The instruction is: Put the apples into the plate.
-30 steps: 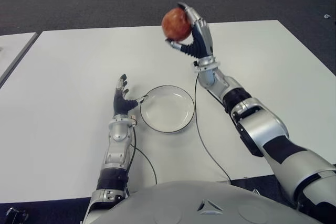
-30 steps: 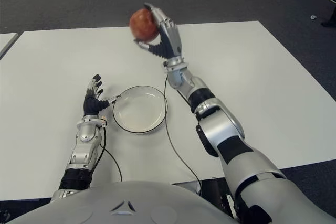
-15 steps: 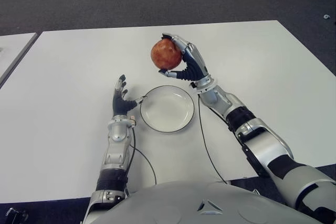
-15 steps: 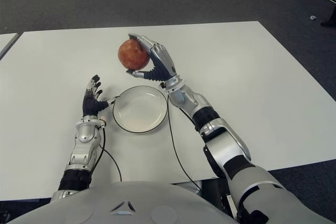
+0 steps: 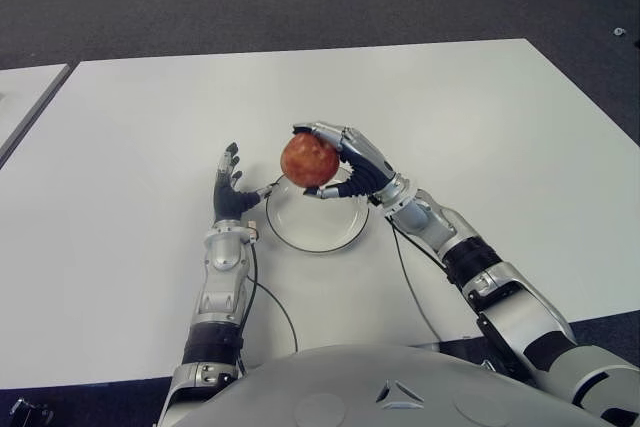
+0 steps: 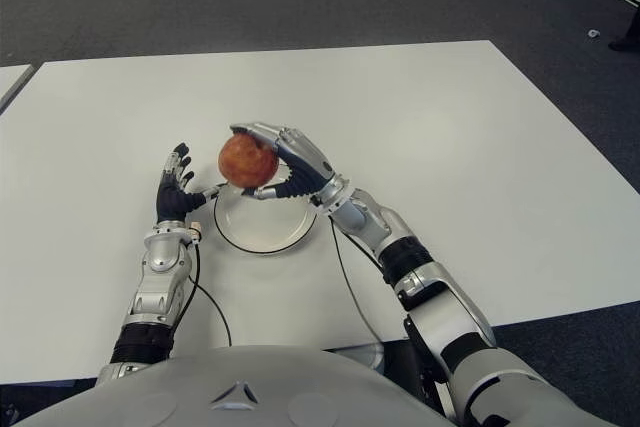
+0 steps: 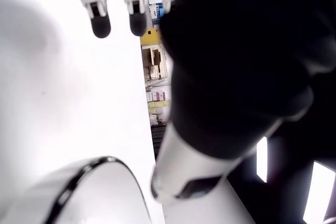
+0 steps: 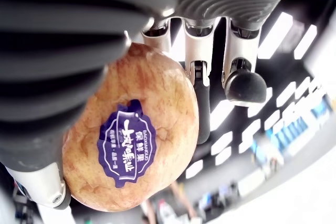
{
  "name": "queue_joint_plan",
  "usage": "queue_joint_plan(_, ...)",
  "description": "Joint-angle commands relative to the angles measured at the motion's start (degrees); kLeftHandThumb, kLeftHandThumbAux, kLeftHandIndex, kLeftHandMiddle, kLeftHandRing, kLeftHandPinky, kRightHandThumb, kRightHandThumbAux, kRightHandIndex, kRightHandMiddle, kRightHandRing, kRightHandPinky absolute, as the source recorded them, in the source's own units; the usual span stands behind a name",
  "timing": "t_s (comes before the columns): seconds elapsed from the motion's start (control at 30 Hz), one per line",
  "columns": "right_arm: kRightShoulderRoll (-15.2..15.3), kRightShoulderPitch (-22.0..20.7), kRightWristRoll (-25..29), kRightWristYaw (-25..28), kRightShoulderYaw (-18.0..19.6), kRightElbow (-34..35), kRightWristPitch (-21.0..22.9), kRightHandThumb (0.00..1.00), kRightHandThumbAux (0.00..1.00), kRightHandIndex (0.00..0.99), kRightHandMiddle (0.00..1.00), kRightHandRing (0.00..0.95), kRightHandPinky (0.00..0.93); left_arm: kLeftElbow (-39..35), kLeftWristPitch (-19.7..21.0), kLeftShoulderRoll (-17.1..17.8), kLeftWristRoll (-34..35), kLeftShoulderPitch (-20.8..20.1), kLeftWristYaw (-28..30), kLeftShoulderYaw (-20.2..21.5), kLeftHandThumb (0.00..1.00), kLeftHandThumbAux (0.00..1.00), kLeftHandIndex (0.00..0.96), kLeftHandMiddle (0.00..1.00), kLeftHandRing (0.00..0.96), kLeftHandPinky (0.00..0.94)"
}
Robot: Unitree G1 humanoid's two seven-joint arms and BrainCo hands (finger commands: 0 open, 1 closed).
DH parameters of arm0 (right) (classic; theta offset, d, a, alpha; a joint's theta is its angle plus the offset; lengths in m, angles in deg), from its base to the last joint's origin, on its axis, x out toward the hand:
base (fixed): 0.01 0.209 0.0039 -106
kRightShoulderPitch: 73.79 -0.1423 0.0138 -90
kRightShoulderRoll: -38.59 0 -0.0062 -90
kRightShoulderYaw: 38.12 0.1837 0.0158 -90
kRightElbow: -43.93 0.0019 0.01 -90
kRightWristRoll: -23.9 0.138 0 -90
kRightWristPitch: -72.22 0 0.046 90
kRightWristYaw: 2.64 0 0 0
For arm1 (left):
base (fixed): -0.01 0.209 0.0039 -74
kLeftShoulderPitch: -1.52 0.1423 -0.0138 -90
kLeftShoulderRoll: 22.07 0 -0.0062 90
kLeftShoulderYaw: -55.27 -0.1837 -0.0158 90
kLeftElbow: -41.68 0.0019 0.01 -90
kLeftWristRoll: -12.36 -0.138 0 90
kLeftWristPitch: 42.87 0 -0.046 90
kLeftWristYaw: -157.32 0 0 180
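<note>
Apple (image 5: 309, 160), red and round, sits gripped in the right robot hand (image 5: 345, 159), held in the air over the far left part of the plate (image 5: 330, 238); fingers (image 8: 201, 100) curl over it and the thumb presses from below. A dark blue sticker (image 8: 126, 148) shows on its skin in the right wrist view. The white, dark-rimmed plate lies on the white tabletop (image 5: 500, 127). The left robot hand (image 5: 232, 191) shows just left of the plate, fingers spread and holding nothing, its thumb close to the rim.
</note>
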Motion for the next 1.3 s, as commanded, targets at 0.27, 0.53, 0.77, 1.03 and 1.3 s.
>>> queue_joint_plan(0.27, 2.7, 1.5, -1.2, 7.5, -0.2, 3.7, -0.3, 0.849, 0.681, 0.393, 0.536, 0.825, 0.808, 0.7, 0.2, 0.1, 0.5, -0.4, -0.2, 0.5, 0.0, 0.36, 0.0, 0.0, 0.0, 0.033)
queue_joint_plan(0.53, 4.0, 3.1, 1.0, 13.5, -0.5, 6.3, 0.4, 0.851, 0.681, 0.394, 0.534, 0.824, 0.81, 1.2, 0.0, 0.3, 0.8, -0.6, -0.1, 0.6, 0.0, 0.359, 0.0, 0.0, 0.0, 0.033)
queue_joint_plan(0.77, 4.2, 4.1, 3.2, 17.6, -0.2, 7.1, -0.3, 0.851, 0.681, 0.394, 0.534, 0.829, 0.805, 1.4, 0.1, 0.6, 0.8, -0.9, 0.0, 0.7, 0.0, 0.356, 0.0, 0.0, 0.0, 0.031)
queue_joint_plan(1.03, 3.9, 4.1, 3.7, 19.0, 0.1, 6.3, -1.0, 0.852, 0.681, 0.395, 0.534, 0.833, 0.8, 1.9, -0.2, 0.9, 0.9, -1.2, 0.2, 0.8, 0.0, 0.354, 0.0, 0.0, 0.0, 0.032)
queue_joint_plan(1.3, 3.8, 4.0, 3.4, 18.8, 0.4, 5.6, -1.4, 0.852, 0.681, 0.395, 0.534, 0.84, 0.805, 2.4, -0.8, 1.1, 1.3, -1.4, 0.4, 0.8, 0.0, 0.353, 0.0, 0.0, 0.0, 0.03)
